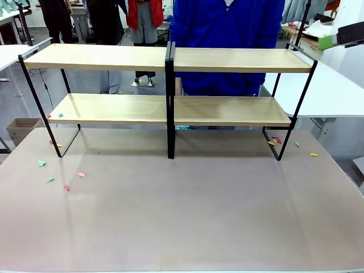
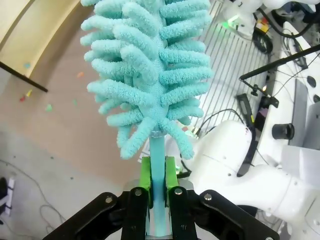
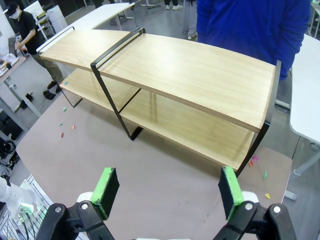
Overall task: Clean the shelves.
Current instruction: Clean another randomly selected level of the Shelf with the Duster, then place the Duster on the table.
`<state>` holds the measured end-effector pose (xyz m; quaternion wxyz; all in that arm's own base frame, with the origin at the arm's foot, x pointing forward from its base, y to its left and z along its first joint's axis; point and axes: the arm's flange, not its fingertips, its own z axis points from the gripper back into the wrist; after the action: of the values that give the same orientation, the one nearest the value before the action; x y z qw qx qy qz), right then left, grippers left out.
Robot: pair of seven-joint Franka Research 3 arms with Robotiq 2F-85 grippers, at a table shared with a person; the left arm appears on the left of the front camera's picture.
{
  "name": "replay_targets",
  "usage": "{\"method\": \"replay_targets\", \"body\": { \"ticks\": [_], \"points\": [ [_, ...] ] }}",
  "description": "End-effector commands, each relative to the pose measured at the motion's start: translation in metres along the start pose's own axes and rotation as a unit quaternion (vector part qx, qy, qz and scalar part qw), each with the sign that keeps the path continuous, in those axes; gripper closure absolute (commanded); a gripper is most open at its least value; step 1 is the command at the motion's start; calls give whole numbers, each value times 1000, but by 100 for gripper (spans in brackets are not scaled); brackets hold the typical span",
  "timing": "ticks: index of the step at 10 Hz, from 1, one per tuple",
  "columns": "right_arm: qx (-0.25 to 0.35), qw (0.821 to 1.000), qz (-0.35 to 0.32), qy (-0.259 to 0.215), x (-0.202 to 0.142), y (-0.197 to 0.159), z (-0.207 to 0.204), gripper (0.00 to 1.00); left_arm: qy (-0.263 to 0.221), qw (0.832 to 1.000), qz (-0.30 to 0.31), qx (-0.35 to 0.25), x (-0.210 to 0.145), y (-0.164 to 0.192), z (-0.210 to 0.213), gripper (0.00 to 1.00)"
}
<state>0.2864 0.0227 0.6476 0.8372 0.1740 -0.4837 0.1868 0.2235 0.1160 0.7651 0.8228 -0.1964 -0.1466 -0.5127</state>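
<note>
Clamped hard on the thin turquoise handle of a fluffy turquoise chenille duster (image 2: pixel 150 75), our left gripper (image 2: pixel 158 185) holds the tool with its head pointing to 12 o'clock in its wrist view, off the table edge. Our right gripper (image 3: pixel 170 192) has its 2 green pads wide apart with nothing between them, hovering above the near tabletop.

We see the wide 2-tier shelves (image 1: pixel 169 85) of light wooden boards in a thin black metal frame standing across the far half of the grey-brown tabletop (image 1: pixel 187 210), with a person in a blue top (image 1: pixel 227 34) just behind them at 12 o'clock. Both boards look almost bare; 1 or 2 small paper scraps (image 1: pixel 60 115) lie at the 9 o'clock end of the lower board. More coloured scraps lie on the table by the rack's feet, at 9 o'clock and at 3 o'clock.

We judge that the sweeping itself is not yet under way: the duster is gripped but away from the boards. Next, we need to bring the duster head over to the lower board's 9 o'clock end and wipe along it, keeping clear of the central black upright (image 1: pixel 169 102).
</note>
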Motion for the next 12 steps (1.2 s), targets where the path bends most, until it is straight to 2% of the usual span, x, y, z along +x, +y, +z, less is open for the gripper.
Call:
{"method": "replay_targets", "body": {
  "ticks": [1, 11, 12],
  "points": [
    [2, 1000, -2, -1, 0, -1, 1, 0, -2, 1000, -16, -1, -1, -1, 0, 88],
    [2, 1000, -2, -1, 0, -1, 1, 0, 0, 1000, -2, 0, -1, 1, 0, 88],
    [0, 1000, 0, 0, 0, 0, 0, 0, 43, 994, -77, -65, 23, 1, -19, 88]
  ]
}}
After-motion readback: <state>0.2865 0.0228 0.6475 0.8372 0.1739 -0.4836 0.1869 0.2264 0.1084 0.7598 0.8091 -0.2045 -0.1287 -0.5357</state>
